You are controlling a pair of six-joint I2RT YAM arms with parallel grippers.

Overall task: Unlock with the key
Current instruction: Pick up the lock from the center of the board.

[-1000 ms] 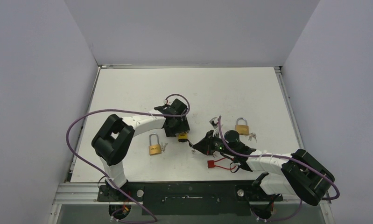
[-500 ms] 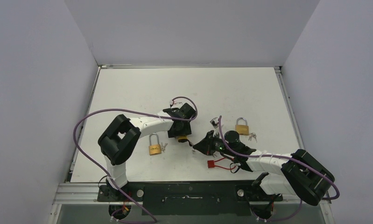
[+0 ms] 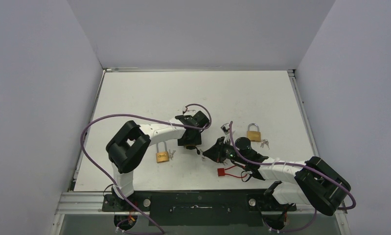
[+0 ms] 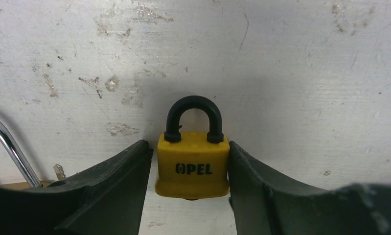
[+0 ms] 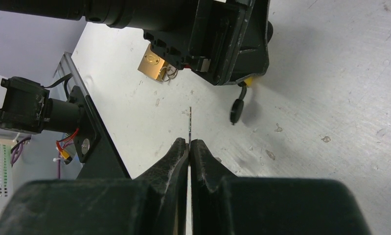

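Padlock, the yellow one, is lying flat on the surface between my left claw's fingers, long axis running straight out from the wrist, black shackle pointing away from it, keyway end toward the claw. I'm closing the part-open jaws, hugging its sides; I can't tell whether they are squeezing it. My right claw is pinching a thin key shut, blade edge-on and pointing toward the left claw.

"OPEL" is printed in black on the yellow padlock.
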